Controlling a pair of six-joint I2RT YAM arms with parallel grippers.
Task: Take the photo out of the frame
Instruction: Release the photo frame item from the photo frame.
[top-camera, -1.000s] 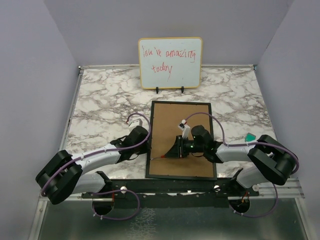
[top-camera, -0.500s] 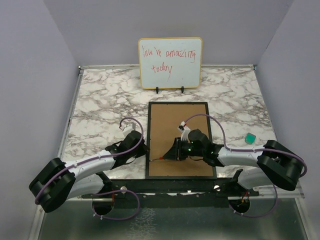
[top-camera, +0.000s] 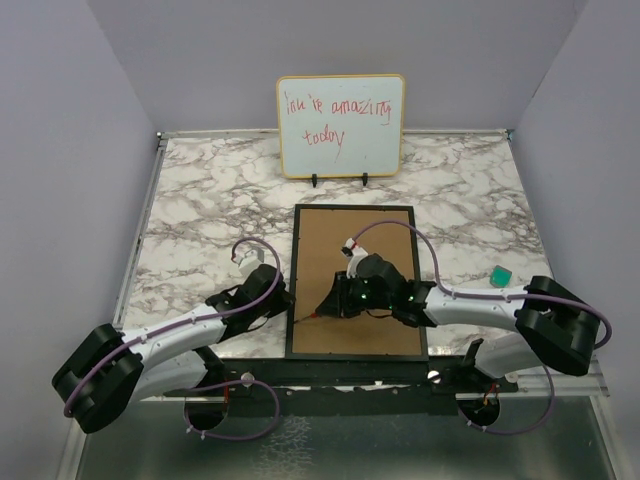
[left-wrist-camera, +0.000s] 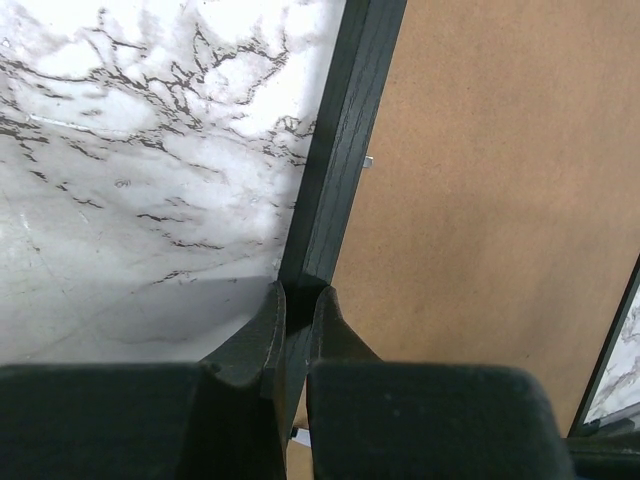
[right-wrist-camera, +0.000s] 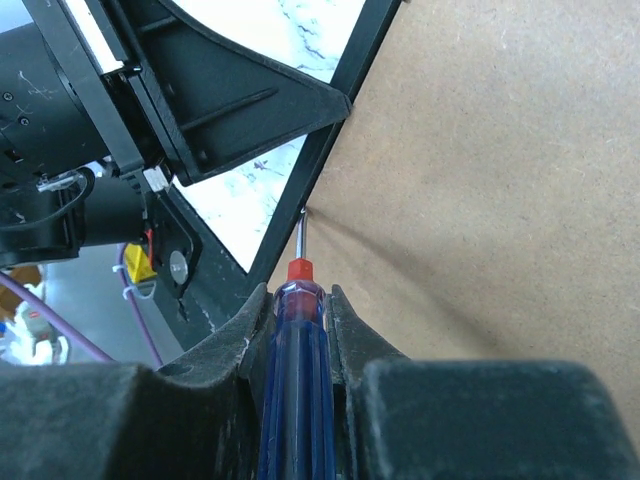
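1. Left gripper (left-wrist-camera: 298, 300) pinches the left rail of the frame (left-wrist-camera: 345, 120), which lies back-up on the marble table (top-camera: 200, 200), near its front edge.
2. Right gripper (right-wrist-camera: 297, 300) clamps a blue-handled screwdriver (right-wrist-camera: 292, 390), its tip at the left edge of the fibreboard back panel (right-wrist-camera: 480, 200).

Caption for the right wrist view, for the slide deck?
Right jaws clamp a blue-handled screwdriver, tip at the seam between black frame and brown back panel.
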